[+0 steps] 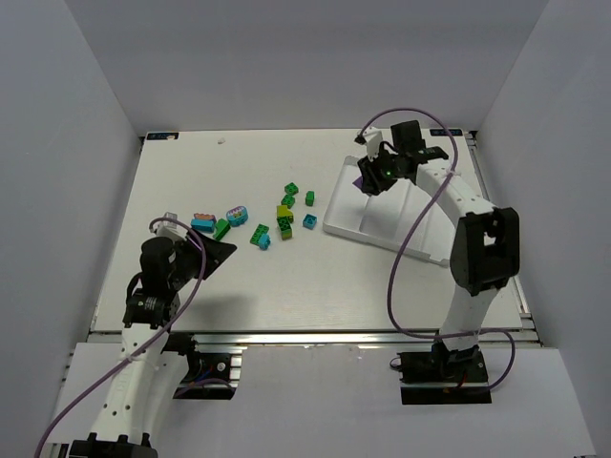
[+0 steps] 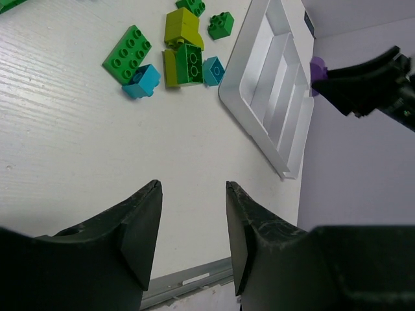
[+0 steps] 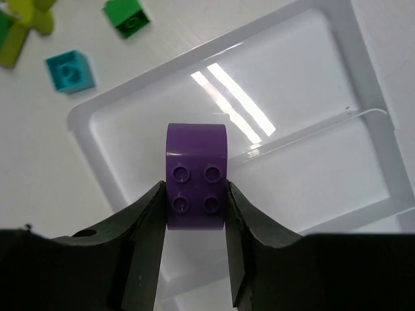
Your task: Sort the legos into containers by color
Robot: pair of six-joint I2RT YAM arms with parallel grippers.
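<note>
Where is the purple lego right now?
In the right wrist view, the purple lego is pinched between the right gripper's fingers, held over the white tray on the table's right side.

**Colour key.** Purple brick (image 3: 196, 155): uniform glossy violet, 4 round studs in a 2-by-2 grid on its face. Right gripper (image 3: 194, 189) and left gripper (image 2: 192, 194): matte black. Tray (image 3: 292, 84): glossy white, crossed by bright streaks of reflected light. Table (image 1: 286, 286): white, with fine parallel grain visible in the left wrist view. Loose pieces: long green brick (image 2: 127, 53) with 2 rows of studs; cyan brick (image 2: 142, 81); yellow-green brick (image 2: 181, 26); small green brick (image 2: 221, 24); teal brick (image 2: 214, 70). Cable (image 1: 391, 286): purple. Walls (image 1: 286, 57): pale grey.
</note>
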